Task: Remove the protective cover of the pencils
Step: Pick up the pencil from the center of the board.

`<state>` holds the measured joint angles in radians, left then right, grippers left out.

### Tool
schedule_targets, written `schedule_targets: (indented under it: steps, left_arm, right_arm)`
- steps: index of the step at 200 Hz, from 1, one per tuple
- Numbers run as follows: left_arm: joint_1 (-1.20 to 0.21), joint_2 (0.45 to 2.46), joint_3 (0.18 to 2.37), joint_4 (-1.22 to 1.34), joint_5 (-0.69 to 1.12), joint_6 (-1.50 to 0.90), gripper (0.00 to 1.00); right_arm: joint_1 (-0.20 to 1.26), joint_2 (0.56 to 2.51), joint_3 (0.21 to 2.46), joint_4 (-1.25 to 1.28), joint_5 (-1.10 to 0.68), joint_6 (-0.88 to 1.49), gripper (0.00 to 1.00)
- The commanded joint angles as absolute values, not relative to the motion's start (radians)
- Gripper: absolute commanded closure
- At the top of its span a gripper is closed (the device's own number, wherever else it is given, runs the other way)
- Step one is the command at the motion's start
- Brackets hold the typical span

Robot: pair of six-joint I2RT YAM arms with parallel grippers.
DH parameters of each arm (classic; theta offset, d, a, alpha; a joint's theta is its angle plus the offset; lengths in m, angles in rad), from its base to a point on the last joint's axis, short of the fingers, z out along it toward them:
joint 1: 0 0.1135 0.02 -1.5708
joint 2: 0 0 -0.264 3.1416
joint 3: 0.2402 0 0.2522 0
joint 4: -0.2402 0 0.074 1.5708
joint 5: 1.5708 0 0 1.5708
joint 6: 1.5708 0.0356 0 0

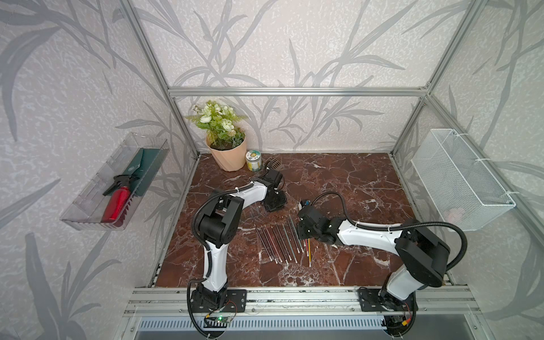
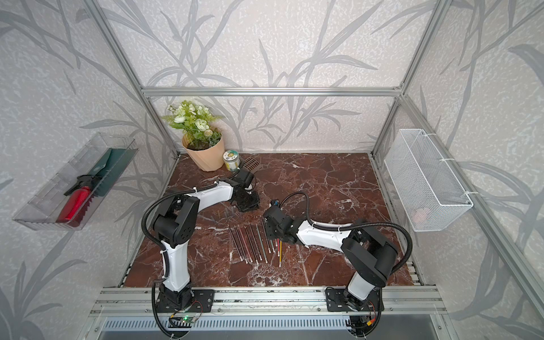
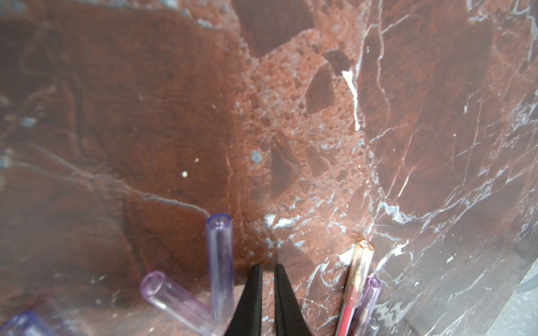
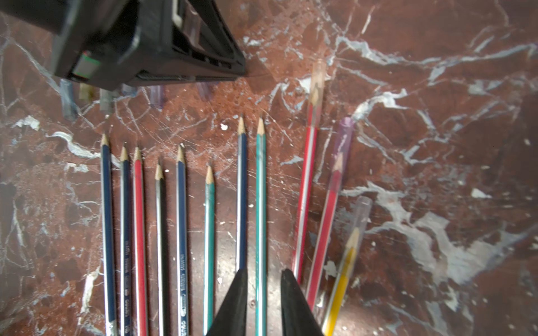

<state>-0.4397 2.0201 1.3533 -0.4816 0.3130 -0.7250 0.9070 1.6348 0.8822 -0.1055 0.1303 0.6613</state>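
Right gripper (image 4: 265, 270): jaws slightly parted astride teal pencil (image 4: 260, 203), clamping nothing. Left gripper (image 3: 269, 267): slightly parted, empty. We judge capped pencils (image 4: 326, 221) light, stiff, slick: pinch shaft, pull cap (image 4: 345, 136).

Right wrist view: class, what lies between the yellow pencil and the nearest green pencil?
Two capped red pencils, side by side; the right wrist view shows them.

Leaf-patterned grey walls (image 1: 279, 44) enclose a red-brown marble tabletop (image 1: 338, 182); aluminium frame bars (image 1: 294, 91) line the corners.
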Motion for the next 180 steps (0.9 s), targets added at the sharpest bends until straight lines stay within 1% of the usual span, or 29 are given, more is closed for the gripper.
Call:
schedule_targets:
  steps: [1,67,180]
  left_arm:
    - [-0.447,2.036,1.374,-0.534,0.282,-0.713,0.86]
    - [-0.448,2.029,1.371,-0.541,0.272,-0.715,0.80]
    - [-0.448,2.026,1.372,-0.542,0.273,-0.712,0.80]
  right_arm:
    - [0.893,1.602,0.868,-0.129,0.152,0.660,0.76]
    - [0.879,1.630,0.877,-0.137,0.142,0.662,0.75]
    - [0.872,1.701,0.939,-0.185,0.116,0.657,0.76]
